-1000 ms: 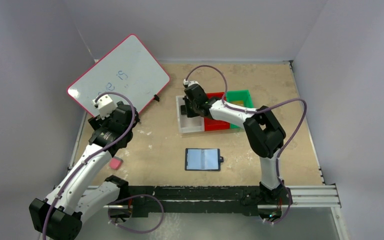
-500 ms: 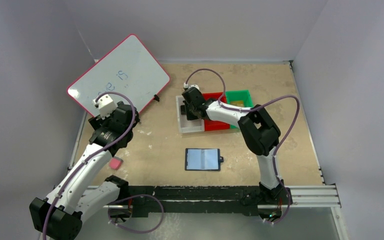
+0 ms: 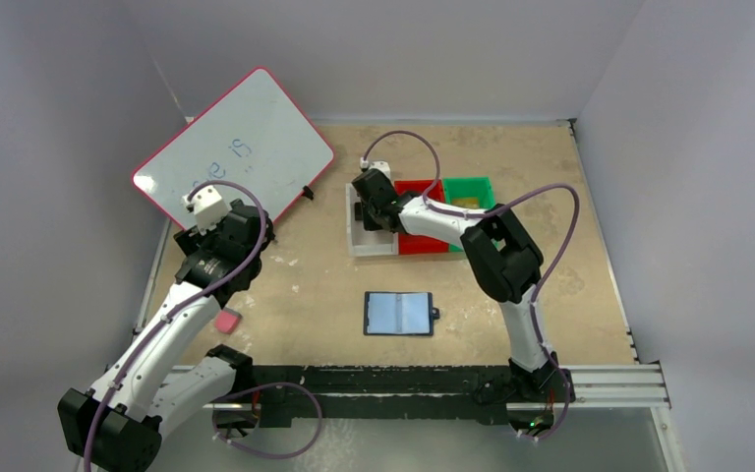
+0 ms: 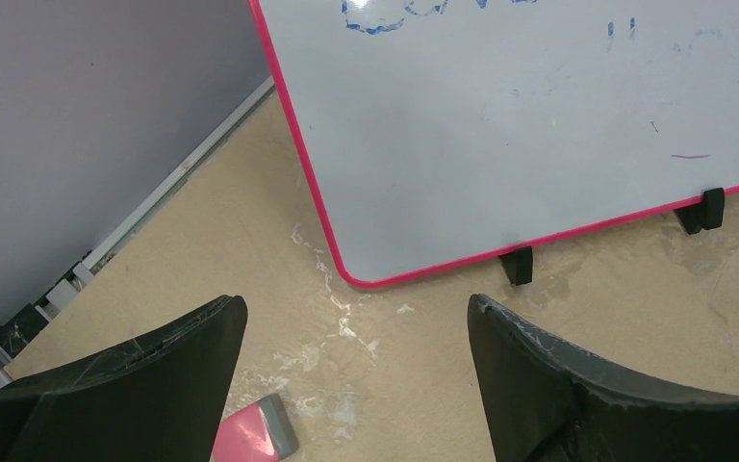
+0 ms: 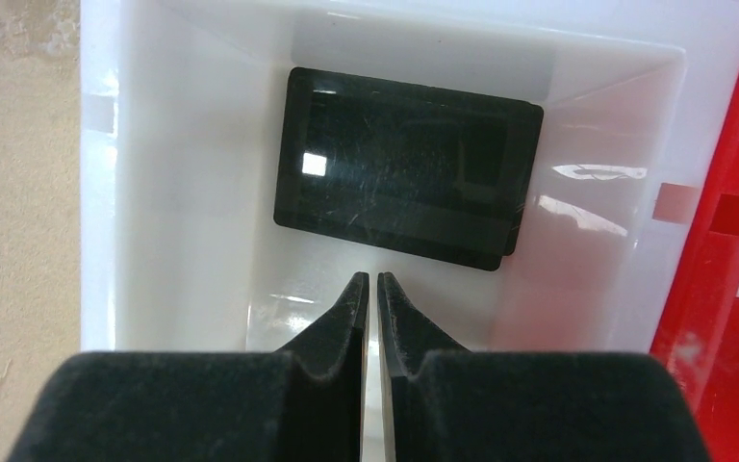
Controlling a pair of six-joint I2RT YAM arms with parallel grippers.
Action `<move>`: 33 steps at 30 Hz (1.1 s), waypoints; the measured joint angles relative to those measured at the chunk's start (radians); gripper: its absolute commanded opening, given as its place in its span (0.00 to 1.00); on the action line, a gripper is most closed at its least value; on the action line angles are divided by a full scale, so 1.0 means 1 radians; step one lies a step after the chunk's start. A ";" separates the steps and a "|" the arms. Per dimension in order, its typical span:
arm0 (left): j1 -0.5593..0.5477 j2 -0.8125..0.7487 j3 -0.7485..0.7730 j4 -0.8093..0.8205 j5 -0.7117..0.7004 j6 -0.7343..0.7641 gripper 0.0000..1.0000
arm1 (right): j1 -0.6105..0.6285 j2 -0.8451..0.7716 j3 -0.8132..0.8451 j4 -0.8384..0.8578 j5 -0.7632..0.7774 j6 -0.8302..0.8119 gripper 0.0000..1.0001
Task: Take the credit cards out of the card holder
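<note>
The card holder (image 3: 398,313) lies open and flat on the table near the front, its light blue inside up and its tab on the right. A black credit card (image 5: 407,180) lies flat in the white bin (image 5: 154,173); a second dark edge shows just under it. My right gripper (image 5: 373,279) hangs over that bin, shut and empty, its tips just short of the card; it also shows in the top view (image 3: 366,200). My left gripper (image 4: 356,303) is open and empty at the left, by the whiteboard. The silver-grey card is partly visible in the red bin.
A red bin (image 3: 423,218) and a green bin (image 3: 472,192) stand right of the white bin (image 3: 374,246); a tan patch shows in the green one. A pink-framed whiteboard (image 3: 236,143) leans at the back left. A pink eraser (image 3: 227,321) lies near the left arm.
My right gripper has shifted a little to the left and back over the white bin, and the arm's elbow has followed. The left arm and the card holder have not moved.
</note>
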 measured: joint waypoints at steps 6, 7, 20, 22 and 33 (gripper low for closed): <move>0.000 0.001 0.000 0.000 0.000 0.000 0.85 | 0.017 0.004 0.006 -0.009 0.056 -0.002 0.11; 0.000 0.002 0.000 0.000 0.000 0.000 0.85 | 0.023 0.004 0.008 -0.019 0.071 -0.003 0.11; 0.000 0.002 0.000 0.000 0.000 0.000 0.85 | 0.081 0.014 0.070 -0.080 0.163 0.053 0.10; 0.000 0.002 0.000 0.000 0.000 0.000 0.85 | 0.079 0.026 0.074 -0.079 0.163 0.076 0.10; 0.000 0.001 0.000 0.000 0.001 0.000 0.85 | 0.074 0.078 0.094 -0.074 0.175 0.160 0.10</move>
